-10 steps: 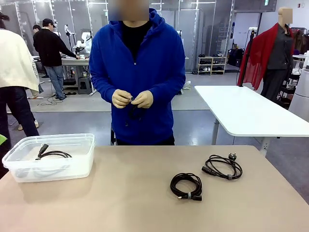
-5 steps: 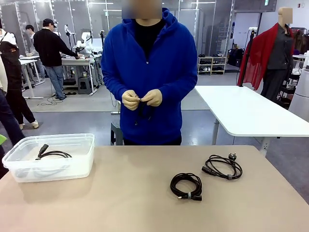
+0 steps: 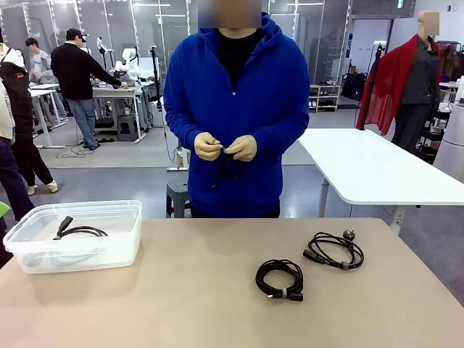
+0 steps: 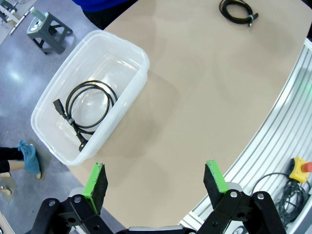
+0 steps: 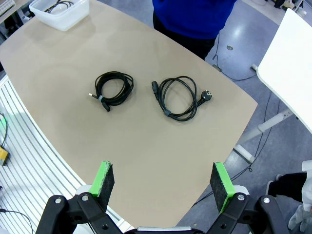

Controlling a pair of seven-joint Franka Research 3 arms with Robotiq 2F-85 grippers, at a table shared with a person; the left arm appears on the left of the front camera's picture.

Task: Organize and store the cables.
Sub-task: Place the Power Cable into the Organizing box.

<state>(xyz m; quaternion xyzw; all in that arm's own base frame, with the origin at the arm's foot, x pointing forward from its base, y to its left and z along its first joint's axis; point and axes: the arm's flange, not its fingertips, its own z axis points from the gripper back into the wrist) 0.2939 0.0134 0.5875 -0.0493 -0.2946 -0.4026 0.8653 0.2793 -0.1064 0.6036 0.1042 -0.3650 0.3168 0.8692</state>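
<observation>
Two coiled black cables lie on the tan table (image 3: 181, 304): a tight coil (image 3: 280, 278) (image 5: 112, 88) near the middle and a looser one with plug ends (image 3: 334, 249) (image 5: 179, 96) to its right. Another coil (image 3: 80, 231) (image 4: 87, 111) rests inside the clear plastic bin (image 3: 29, 250) (image 4: 136, 51) at the left. The person in a blue hoodie stands at the far side, both hands (image 3: 225, 148) on a black cable at waist height. My left gripper (image 4: 155, 179) hangs open high above the table beside the bin. My right gripper (image 5: 162, 185) is open high above the table's right part.
A white table (image 3: 377, 167) stands beyond the right side. Behind the person is a grey stool (image 3: 177, 197). The table edge meets a ribbed white surface (image 4: 287, 126) carrying a yellow box with a red button (image 4: 301, 168).
The person has stepped to the picture's right while working the cable in both hands. The cables on the table and in the bin have not moved.
</observation>
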